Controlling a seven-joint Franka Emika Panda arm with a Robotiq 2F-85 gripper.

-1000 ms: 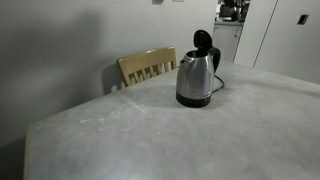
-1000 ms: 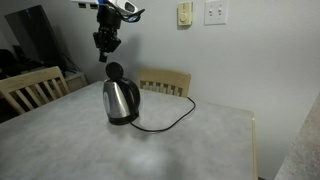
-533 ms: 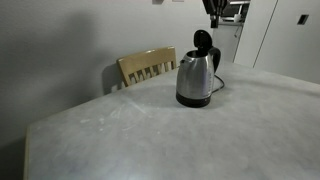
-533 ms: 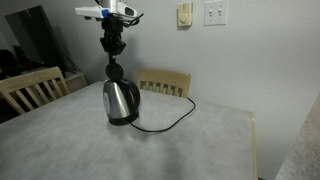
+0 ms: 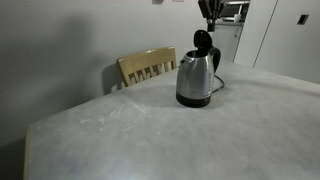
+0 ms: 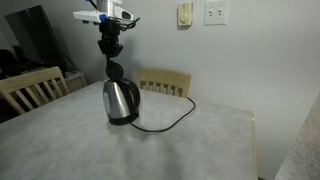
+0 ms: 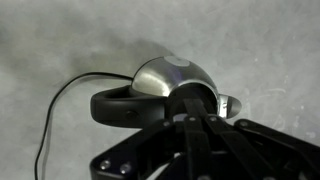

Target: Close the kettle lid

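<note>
The shiny steel kettle (image 5: pixel 194 78) stands on the grey table with its black lid (image 5: pixel 203 42) hinged up and upright. Both also show in an exterior view, the kettle (image 6: pixel 120 101) with the lid (image 6: pixel 114 70) above it. My gripper (image 6: pixel 109 50) hangs straight down just above the raised lid, its fingers pressed together with nothing between them; it enters from the top edge in an exterior view (image 5: pixel 210 14). In the wrist view the gripper (image 7: pixel 189 100) points at the kettle's top (image 7: pixel 165 76), with the black handle (image 7: pixel 122 108) to the left. The fingers hide most of the lid.
The kettle's black cord (image 6: pixel 165 124) runs across the table (image 6: pixel 180 150) towards the wall. A wooden chair (image 5: pixel 147 66) stands behind the kettle, and another chair (image 6: pixel 30 88) stands at the table's side. A wall is close behind.
The gripper has come into view above the kettle and dropped closer to the upright lid, then shifted slightly sideways. The lid still stands open.
</note>
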